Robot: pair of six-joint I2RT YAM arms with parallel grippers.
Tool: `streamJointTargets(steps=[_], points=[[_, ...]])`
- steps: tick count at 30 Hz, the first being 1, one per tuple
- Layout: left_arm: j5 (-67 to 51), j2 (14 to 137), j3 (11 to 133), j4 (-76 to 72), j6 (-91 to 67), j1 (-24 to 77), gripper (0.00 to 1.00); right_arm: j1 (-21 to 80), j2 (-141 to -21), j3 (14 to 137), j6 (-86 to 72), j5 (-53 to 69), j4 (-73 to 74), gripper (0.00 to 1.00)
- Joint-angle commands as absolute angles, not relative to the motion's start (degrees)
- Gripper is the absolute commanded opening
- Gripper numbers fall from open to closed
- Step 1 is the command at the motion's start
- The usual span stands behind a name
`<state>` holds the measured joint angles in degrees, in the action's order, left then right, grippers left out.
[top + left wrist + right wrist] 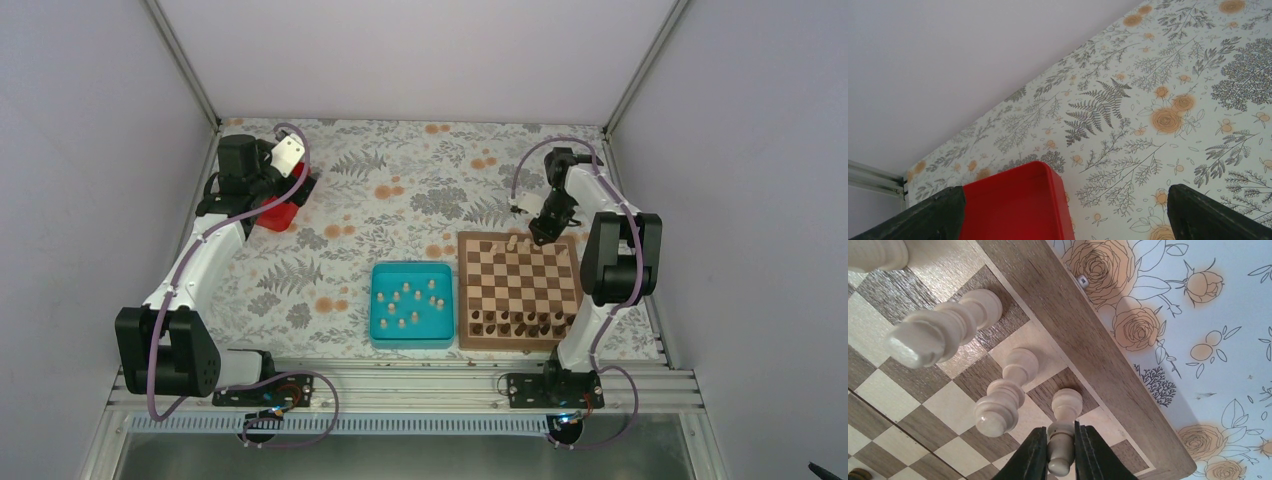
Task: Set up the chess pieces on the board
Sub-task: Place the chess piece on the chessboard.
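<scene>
Piece: a pale chessman (1067,402) stands on a dark square in the far row of the chessboard (1108,365), beside the border
Handling: I judge it light, stiff, smooth turned wood, tippy on a small foot; best pinched at the narrow stem
My right tool (1062,442): slightly open around its upper part
My left tool (1065,220): spread wide, empty, by a red container (1013,205)
Waiting: more pale chessmen (401,322) in the teal tray (376,320)
Hard to see: its round top shows between my fingers, but which piece it is stays unclear
</scene>
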<state>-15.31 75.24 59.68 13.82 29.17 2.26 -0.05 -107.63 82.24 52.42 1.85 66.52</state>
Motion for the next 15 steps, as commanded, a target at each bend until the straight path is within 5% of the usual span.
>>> streamJointTargets(steps=[1,15], points=[[-16.10,74.39,59.85,13.30,29.58,2.09,1.00,-0.09,-107.06,81.56,52.16,1.33,66.66,0.20],[-15.53,74.07,59.90,13.15,29.44,2.07,1.00,-3.71,-100.53,84.83,52.41,3.00,67.06,0.49]])
